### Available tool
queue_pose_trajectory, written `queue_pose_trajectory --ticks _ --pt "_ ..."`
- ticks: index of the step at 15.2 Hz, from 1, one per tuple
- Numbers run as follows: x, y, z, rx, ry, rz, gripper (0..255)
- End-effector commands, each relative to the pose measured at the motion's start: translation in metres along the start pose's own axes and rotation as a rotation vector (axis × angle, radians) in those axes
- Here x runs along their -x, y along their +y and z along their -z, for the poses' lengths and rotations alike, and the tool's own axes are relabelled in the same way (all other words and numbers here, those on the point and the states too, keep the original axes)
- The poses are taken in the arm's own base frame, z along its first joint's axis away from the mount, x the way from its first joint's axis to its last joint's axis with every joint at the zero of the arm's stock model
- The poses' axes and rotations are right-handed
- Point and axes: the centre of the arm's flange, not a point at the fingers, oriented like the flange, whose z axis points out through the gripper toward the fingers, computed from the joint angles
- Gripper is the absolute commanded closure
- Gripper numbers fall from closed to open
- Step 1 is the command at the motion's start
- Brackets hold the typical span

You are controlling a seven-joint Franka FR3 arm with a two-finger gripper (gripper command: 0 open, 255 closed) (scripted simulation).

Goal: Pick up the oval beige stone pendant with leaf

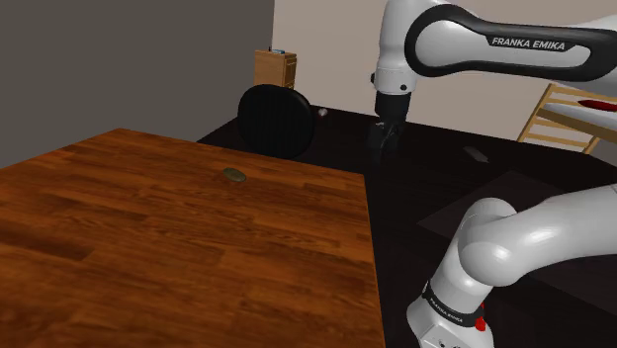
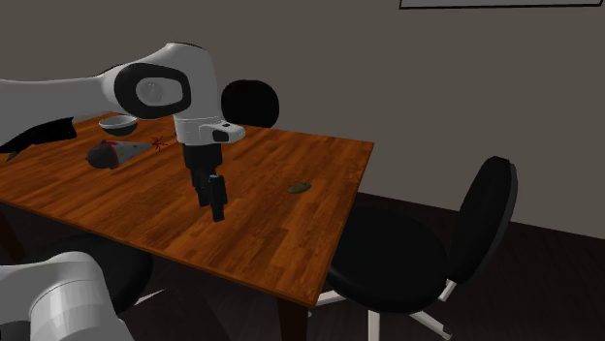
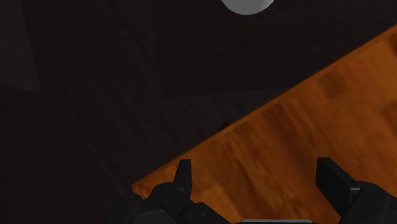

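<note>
The pendant [image 1: 233, 176] is a small, dull olive-beige oval lying flat on the brown wooden table [image 1: 148, 257]. In the second exterior view the pendant [image 2: 301, 187] lies near the table's [image 2: 271, 242] right side. My black gripper [image 1: 384, 138] hangs well above the table's edge, far to the shoulder view's right of the pendant. In the second exterior view the gripper [image 2: 215, 203] is left of the pendant. In the wrist view the gripper [image 3: 257, 181] is open, its fingers [image 3: 183, 175] wide apart over the table's edge [image 3: 305, 127], with nothing between them.
A black chair [image 1: 274, 121] stands at the table's far edge, and another black chair [image 2: 407, 257] on a white base stands at its right side. A grey bowl [image 2: 118, 124] and a dark grey object [image 2: 102, 155] sit at the far left. Dark floor surrounds the table.
</note>
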Motion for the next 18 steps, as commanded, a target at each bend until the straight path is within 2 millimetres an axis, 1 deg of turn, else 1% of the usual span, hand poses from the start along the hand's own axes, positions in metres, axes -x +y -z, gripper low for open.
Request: queue_pose_trajectory --ticks 1,18 --pt "0.0 0.0 0.0 0.0 0.0 0.0 0" --pt "-0.191 -0.096 -0.039 -0.052 0.024 -0.032 0"
